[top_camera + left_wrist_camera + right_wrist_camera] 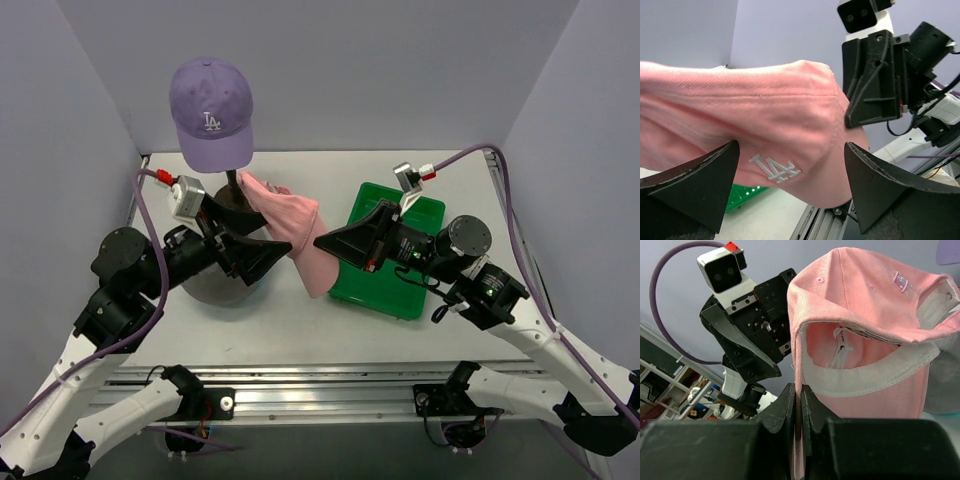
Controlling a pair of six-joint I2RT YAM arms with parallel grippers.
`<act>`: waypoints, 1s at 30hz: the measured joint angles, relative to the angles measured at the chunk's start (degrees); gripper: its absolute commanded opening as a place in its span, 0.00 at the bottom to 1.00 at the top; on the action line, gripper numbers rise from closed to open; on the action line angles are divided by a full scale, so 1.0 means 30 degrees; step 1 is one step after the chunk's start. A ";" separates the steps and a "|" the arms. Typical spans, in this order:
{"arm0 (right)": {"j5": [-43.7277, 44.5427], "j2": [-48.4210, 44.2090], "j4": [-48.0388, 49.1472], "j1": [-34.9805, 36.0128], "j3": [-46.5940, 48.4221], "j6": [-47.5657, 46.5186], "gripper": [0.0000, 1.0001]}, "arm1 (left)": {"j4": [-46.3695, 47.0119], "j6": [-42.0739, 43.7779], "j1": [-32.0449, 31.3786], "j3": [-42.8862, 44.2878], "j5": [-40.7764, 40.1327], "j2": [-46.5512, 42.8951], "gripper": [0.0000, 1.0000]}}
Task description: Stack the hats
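Black fingers point(780, 412), pinched pink twill cap point(865, 300)

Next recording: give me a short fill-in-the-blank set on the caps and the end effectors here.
1. The soft fabric baseball cap pinched by the right end effector is ____ in colour.
2. The left end effector is ____, not clamped on that cap.
3. The white logo on the lilac fabric baseball cap reads ____.
Missing words: pink; open; LA.
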 measured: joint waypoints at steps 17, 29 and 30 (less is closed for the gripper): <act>0.1290 0.0408 -0.1763 -0.0029 -0.0044 -0.1158 0.05 | -0.0131 -0.1115 -0.0138 0.0146 -0.0095 0.2259 0.02; 0.2674 0.0393 -0.4306 0.0189 0.0087 -0.3636 0.40 | -0.2506 -0.1107 -0.0146 0.2404 -0.3257 0.3206 0.02; 0.2718 0.0401 -0.4291 0.0233 0.0073 -0.3701 0.40 | -0.2652 -0.1100 -0.0146 0.2565 -0.3439 0.3322 0.02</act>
